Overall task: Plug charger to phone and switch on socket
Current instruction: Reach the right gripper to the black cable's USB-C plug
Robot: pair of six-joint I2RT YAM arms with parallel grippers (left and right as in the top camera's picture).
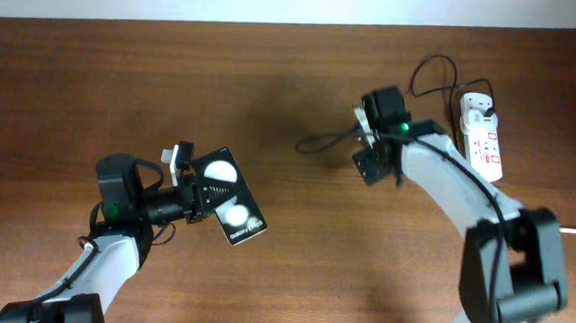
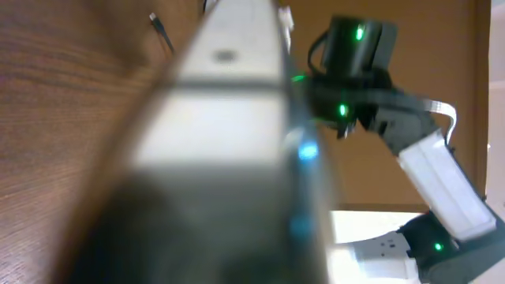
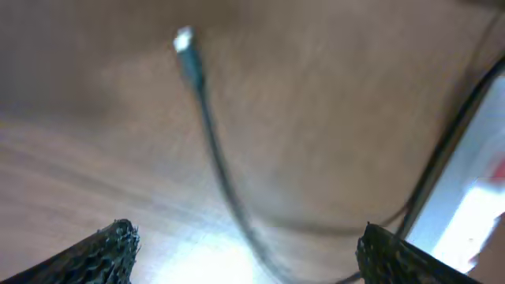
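Phone (image 1: 231,198) gripped at left, charger (image 3: 209,134) loose at right.
The phone is clamped in the closed left pincer (image 1: 194,189) over the tabletop's (image 1: 274,70) left side. The right pincer (image 3: 245,237) is spread wide above the charger, which is not gripped. The socket (image 1: 481,143) is set just beyond, at right.

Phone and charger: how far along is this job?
Done: the left claw has the phone gripped. In hand: the open right claw hovers over the charger, its tip lying loose on the table. Left: plugging in and switching the socket on.
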